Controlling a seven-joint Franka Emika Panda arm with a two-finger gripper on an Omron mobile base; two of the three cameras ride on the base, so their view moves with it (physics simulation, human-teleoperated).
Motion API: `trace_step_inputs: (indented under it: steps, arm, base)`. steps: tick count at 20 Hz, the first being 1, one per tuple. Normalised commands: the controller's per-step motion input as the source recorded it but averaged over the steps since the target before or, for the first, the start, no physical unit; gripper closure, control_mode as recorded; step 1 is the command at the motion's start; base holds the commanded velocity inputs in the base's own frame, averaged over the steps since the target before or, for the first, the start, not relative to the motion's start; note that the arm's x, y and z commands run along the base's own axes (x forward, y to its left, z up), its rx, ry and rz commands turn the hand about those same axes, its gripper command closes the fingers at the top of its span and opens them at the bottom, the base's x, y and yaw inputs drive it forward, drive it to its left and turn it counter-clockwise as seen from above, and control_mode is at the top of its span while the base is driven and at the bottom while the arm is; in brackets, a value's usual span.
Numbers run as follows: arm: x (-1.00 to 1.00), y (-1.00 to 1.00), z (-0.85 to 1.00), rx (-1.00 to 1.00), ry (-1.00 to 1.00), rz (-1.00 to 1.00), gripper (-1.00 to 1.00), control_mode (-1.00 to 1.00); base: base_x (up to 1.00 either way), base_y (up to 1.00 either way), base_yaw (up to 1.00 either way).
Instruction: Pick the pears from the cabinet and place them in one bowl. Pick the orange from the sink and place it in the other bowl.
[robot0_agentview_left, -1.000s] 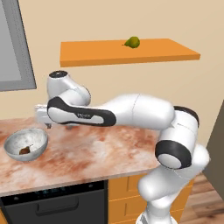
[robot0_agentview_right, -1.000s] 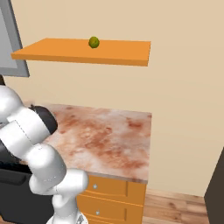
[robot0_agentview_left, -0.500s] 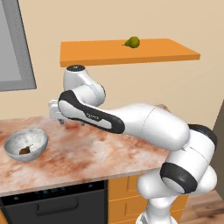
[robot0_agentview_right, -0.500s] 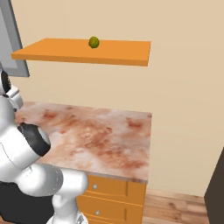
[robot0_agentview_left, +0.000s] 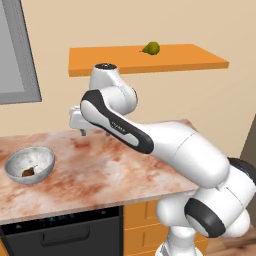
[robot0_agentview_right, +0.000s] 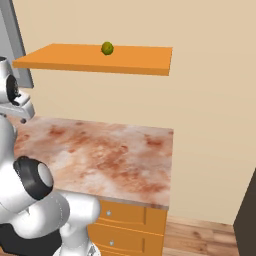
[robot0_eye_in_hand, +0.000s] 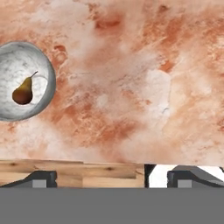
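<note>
The yellow-green pear (robot0_agentview_left: 151, 48) lies on the flat orange cabinet slab (robot0_agentview_left: 190, 59), high on the wall; the right base view has the same pear (robot0_agentview_right: 107, 48) on the slab (robot0_agentview_right: 135, 60). The dark brown pear (robot0_agentview_left: 28, 172) rests inside the speckled grey-white bowl (robot0_agentview_left: 15, 156) at the counter's left. In the hand view the bowl (robot0_eye_in_hand: 17, 61) holds that brown pear (robot0_eye_in_hand: 22, 92) at the left edge. My gripper (robot0_agentview_left: 95, 133) hangs above the counter, right of the bowl and below the slab. It is open and empty, its fingertips (robot0_eye_in_hand: 41, 178) wide apart.
A mottled reddish stone counter (robot0_agentview_left: 100, 170) runs under the arm, with a dark oven front (robot0_agentview_left: 60, 235) below it and orange drawers (robot0_agentview_right: 125, 220) to the right. A grey framed panel (robot0_agentview_left: 15, 55) hangs on the wall at the left.
My gripper has moved right, away from the bowl, and the arm has swung up and across. The brown pear stays in the bowl; the green pear has not moved.
</note>
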Motion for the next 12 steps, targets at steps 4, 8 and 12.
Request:
trace_step_inputs:
  steps: [4,8,12]
  arm:
    - [-0.1,-0.4,0.3,0.0,0.0,0.08,-1.0,-1.0]
    - [-0.11,-0.42,0.27,0.0,0.0,0.07,-1.0,-1.0]
    - [-0.09,-0.39,0.24,0.0,0.0,0.06,-1.0,-1.0]
  base:
    - [0.0,0.0,0.0]
    - [0.0,0.0,0.0]
    - [0.0,0.0,0.0]
